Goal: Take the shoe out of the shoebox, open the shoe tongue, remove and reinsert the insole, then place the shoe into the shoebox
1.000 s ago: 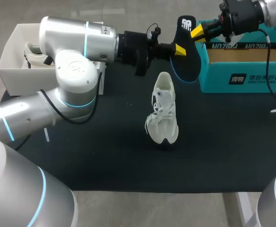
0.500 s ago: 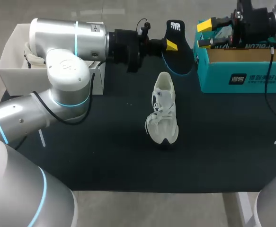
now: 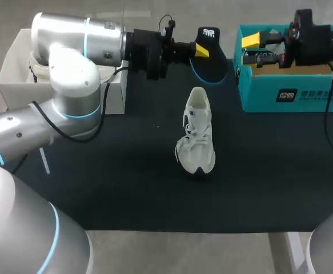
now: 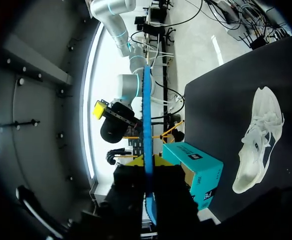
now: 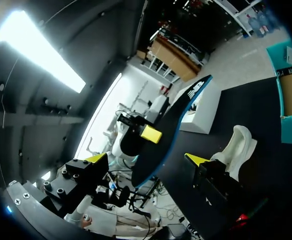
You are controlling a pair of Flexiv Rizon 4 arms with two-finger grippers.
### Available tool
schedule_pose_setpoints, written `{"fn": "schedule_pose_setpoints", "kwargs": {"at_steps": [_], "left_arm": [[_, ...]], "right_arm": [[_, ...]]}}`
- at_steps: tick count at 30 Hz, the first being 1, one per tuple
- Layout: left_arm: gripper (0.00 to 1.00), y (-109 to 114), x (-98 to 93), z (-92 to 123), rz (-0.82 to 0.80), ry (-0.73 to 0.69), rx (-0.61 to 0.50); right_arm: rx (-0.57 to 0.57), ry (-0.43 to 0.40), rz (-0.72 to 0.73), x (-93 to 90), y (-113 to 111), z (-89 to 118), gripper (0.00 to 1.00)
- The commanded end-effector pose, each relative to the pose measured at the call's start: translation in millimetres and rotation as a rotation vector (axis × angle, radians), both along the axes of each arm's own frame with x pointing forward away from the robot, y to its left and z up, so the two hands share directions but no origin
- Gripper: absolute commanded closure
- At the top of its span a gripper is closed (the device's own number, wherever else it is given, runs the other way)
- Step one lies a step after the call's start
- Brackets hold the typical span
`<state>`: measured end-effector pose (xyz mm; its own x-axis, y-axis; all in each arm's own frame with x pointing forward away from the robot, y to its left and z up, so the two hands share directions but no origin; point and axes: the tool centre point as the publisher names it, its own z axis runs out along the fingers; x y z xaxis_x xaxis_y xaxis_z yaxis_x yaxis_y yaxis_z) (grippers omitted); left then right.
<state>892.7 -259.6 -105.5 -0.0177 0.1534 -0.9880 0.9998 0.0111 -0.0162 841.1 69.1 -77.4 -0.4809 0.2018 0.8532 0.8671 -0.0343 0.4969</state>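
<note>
Left gripper [image 3: 203, 51] pinches the insole [image 3: 212, 64] near its middle, above the table's [image 3: 126, 171] far edge. My right gripper [image 3: 256, 49] hangs spread over the shoebox [image 3: 292, 94]. The sneaker [image 3: 197, 134] lies mid-table. I judge the insole light and springy, best held at an end.

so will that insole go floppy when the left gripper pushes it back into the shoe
Probably springy rather than floppy: clamped in the left gripper, the insole stands out without drooping, and looks straight edge-on in the left wrist view. Likely light, being so thin. It may well bend when pressed into the shoe.
</note>
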Motion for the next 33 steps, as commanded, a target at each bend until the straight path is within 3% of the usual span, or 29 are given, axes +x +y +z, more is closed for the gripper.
{"fn": "schedule_pose_setpoints", "kwargs": {"at_steps": [1, 7, 13, 16, 30, 33], "left_arm": [[1.0, -2, 1.3, 0, -0.002, -0.001, 0.0], [1.0, -2, 1.3, 0, -0.002, -0.001, 0.0], [1.0, 10, 7.4, 16, -0.123, 0.564, -0.085], [1.0, 19, 11.4, 25, -0.267, 0.786, -0.211], [1.0, 19, 11.4, 25, -0.267, 0.786, -0.211], [1.0, 21, 10.3, 41, -0.144, 0.937, -0.216]], "right_arm": [[0.022, 0.038, -0.022, -2.9, 2, -4, 0.0], [0.026, 0.134, -0.037, -2.7, -3, -7, 0.0], [0.037, 0.146, -0.024, -2.6, -3, -7, 0.0], [0.037, 0.146, -0.024, -2.6, -3, -7, 0.0], [0.037, 0.146, -0.024, -2.6, -3, -7, 0.0], [0.037, 0.146, -0.024, -2.6, -3, -7, 0.0]]}}
